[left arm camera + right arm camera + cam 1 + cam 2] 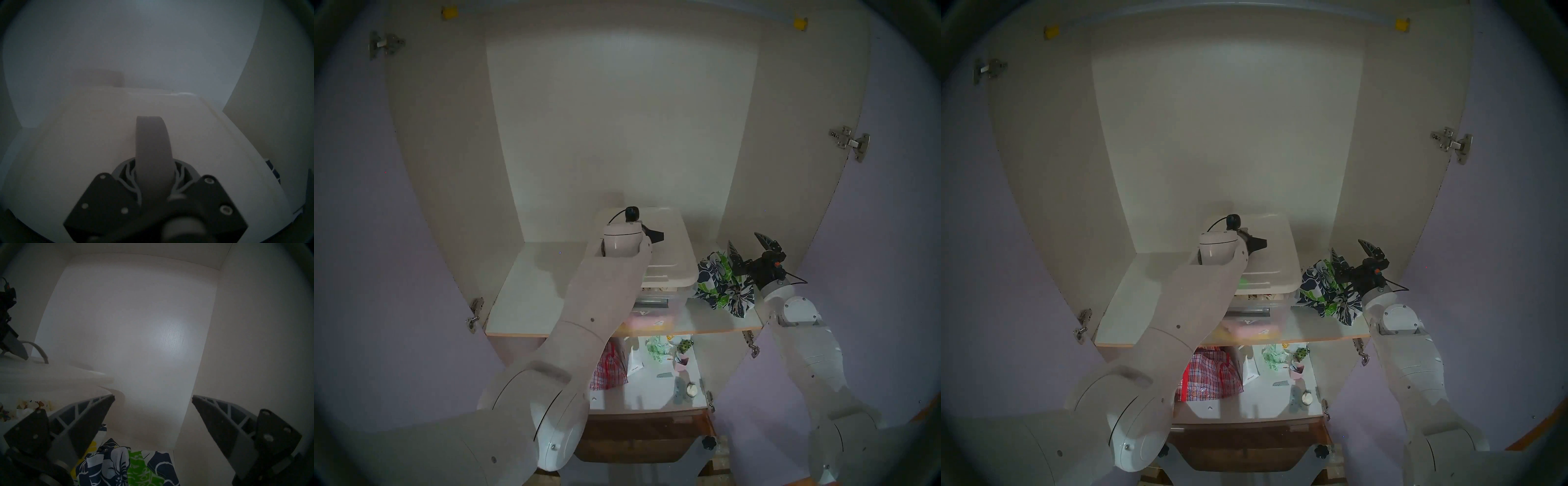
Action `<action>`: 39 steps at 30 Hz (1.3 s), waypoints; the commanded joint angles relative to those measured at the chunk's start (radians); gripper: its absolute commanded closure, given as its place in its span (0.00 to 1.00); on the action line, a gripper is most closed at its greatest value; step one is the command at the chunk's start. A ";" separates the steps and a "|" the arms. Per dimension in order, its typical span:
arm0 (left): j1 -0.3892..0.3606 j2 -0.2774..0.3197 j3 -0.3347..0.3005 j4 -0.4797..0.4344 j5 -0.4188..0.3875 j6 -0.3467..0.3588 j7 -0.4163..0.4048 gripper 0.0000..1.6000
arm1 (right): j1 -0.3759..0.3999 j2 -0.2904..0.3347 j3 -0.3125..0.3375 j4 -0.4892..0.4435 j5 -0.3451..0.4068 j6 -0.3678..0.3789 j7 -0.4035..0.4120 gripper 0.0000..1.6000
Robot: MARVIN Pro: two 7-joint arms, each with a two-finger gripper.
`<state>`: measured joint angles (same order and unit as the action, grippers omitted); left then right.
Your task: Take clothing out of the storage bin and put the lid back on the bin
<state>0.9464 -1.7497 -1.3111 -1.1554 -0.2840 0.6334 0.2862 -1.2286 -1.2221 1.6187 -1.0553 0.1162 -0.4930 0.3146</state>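
Note:
The whitish lid (670,251) (1275,251) (85,135) (51,377) is held over the clear storage bin (656,305) (1256,312). A gap under its front edge shows cream printed fabric inside. My left gripper (655,236) (1258,244) (153,169) is shut on the lid's grey handle (153,135). The clothing (721,285) (1324,292) (119,467), navy with white flowers and green leaves, lies bunched on the shelf right of the bin. My right gripper (745,244) (1348,249) (153,396) stands open just above it, holding nothing.
The bin stands on a white cupboard shelf (531,298) between side walls, with both doors swung open. On the lower shelf are a red-checked bag (607,370), a white paper bag (634,363), a pink cup (682,363) and small items.

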 commanded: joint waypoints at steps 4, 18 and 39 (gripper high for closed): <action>-0.072 -0.036 -0.033 0.035 -0.013 -0.038 0.013 1.00 | 0.025 0.000 0.006 -0.016 0.004 -0.027 -0.002 0.00; -0.135 -0.093 -0.005 0.236 0.006 -0.185 0.052 1.00 | 0.026 0.000 0.006 -0.014 0.004 -0.030 -0.001 0.00; -0.091 0.000 0.042 0.136 -0.039 -0.067 -0.165 1.00 | 0.027 0.000 0.005 -0.012 0.004 -0.034 -0.002 0.00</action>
<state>0.8724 -1.7588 -1.2863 -0.9532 -0.3091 0.5221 0.1794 -1.2243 -1.2222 1.6187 -1.0470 0.1163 -0.5070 0.3155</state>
